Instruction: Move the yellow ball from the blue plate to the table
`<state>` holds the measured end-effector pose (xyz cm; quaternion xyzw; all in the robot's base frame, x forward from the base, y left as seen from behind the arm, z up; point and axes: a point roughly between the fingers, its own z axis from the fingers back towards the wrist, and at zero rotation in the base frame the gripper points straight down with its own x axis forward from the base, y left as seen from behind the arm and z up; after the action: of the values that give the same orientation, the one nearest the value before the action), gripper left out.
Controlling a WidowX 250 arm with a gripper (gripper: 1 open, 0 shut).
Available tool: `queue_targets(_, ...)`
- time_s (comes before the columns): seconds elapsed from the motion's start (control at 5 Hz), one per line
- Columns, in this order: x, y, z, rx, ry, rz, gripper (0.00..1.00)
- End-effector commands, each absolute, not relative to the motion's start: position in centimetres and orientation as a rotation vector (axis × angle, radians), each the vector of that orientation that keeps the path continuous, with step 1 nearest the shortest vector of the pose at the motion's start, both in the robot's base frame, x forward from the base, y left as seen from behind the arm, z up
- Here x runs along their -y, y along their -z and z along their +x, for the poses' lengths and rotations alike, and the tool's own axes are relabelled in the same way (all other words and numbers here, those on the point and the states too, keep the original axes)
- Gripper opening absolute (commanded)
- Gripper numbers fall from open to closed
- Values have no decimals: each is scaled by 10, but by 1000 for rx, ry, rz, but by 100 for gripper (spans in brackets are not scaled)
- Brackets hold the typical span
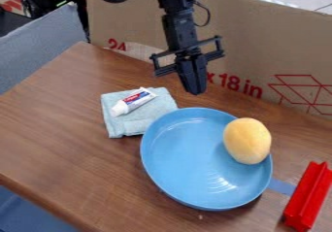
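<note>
Surroundings: a pale folded cloth [130,116] is lying on the table [58,129] just left of the blue plate [195,168], with a small white tube [142,101] resting on top of it. A cardboard box [266,47] printed in red is standing along the far side. A red object [309,195] is sitting at the right edge, near side.
Claw: the gripper [191,83] is hanging above the plate's far rim, fingers pressed together and holding nothing.
Ball: the yellow ball [247,140] is sitting in the plate's right half, to the right of and nearer than the claw, clear of it.
Hard to see: the red object is being cut off by the frame.
</note>
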<state>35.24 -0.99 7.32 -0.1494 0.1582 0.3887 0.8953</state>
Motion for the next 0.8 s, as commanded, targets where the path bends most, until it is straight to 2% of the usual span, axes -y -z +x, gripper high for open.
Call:
queue_targets(0.0,11,-93,353,-257,-753,-333,0)
queue_targets(0.2,13,-96,353,-266,-729,-357,0)
queue_targets(0.4,22,-96,343,-275,-697,-381,100)
queue_targets(0.6,40,-110,364,-264,-682,-400,100)
